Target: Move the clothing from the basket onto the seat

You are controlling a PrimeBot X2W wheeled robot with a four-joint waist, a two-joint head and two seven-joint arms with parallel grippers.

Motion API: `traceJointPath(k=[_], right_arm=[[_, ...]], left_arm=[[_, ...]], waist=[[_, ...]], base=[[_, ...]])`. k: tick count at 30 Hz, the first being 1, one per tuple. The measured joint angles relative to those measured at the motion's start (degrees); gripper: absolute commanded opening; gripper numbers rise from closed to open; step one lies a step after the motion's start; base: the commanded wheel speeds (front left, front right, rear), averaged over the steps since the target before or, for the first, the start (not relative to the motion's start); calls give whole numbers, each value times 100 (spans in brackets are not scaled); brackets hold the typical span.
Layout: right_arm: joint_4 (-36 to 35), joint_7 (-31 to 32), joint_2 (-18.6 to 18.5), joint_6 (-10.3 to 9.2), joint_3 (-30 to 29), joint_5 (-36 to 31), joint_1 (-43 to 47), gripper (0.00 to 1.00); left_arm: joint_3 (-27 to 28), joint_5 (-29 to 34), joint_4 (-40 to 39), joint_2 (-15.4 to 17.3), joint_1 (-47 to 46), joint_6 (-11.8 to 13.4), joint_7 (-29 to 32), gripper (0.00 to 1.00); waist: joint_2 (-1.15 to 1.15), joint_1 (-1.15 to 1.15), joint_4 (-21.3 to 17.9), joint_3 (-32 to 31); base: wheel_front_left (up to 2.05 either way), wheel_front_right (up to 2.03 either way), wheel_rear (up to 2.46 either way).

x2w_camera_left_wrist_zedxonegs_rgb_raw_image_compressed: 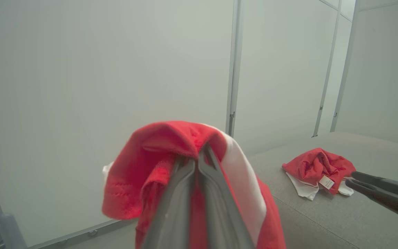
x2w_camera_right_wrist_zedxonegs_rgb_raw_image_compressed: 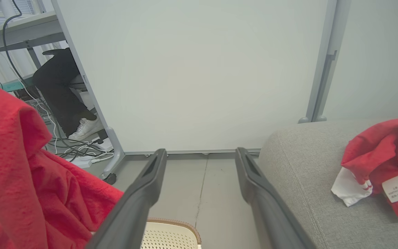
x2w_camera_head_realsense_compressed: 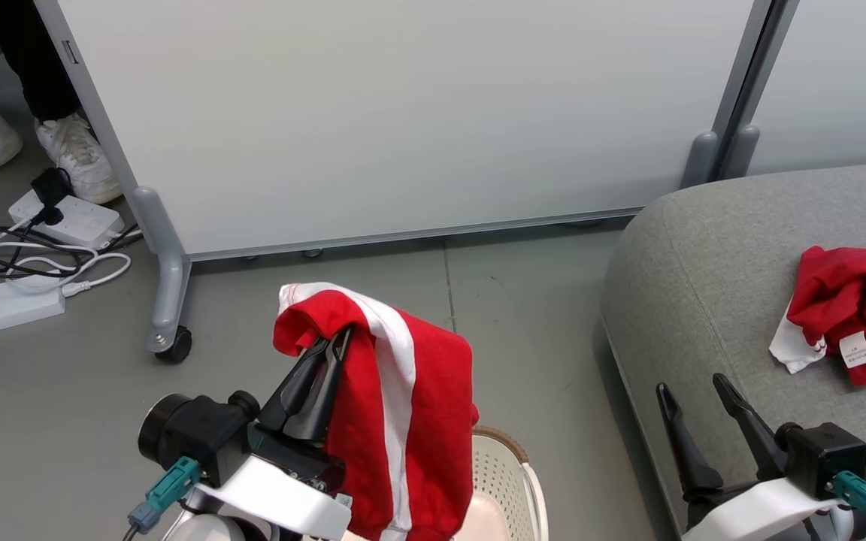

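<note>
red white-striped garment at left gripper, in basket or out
Out: the garment hangs from the shut left gripper above the cream perforated basket.

The seat (x2w_camera_head_realsense_compressed: 704,285) is matt grey woven cloth, coarse-grained, with stitched seams. The garment (x2w_camera_head_realsense_compressed: 850,297) on it and the clothing (x2w_camera_head_realsense_compressed: 440,406) left of it are soft, slightly fuzzy red fabric with smoother white panels. The basket (x2w_camera_head_realsense_compressed: 508,481), also left of the seat, is cream perforated plastic with a brown woven-look rim.

Clothing (x2w_camera_head_realsense_compressed: 850,297) lies on the seat (x2w_camera_head_realsense_compressed: 704,300), right of the basket (x2w_camera_head_realsense_compressed: 512,473).
</note>
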Motion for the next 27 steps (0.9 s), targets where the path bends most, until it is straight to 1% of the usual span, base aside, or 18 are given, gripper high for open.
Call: traceJointPath(k=[17,21,27], right_arm=[[124,-70,-1,0,149,103,-47,100],[94,-77,-4,0,552,255,-155,100],[183,-99,-1,0,1601,642,-576,100]], left_arm=[[-98,11,-63,48,54,23,85,0],[-118,1,-64,64,54,26,85,0],[-163,-20,-74,68,35,21,85,0]], waist=[[0,0,11,-17],[0,0,13,-19],[0,0,51,3]], base=[[0,0,0],[0,0,0],[0,0,0]])
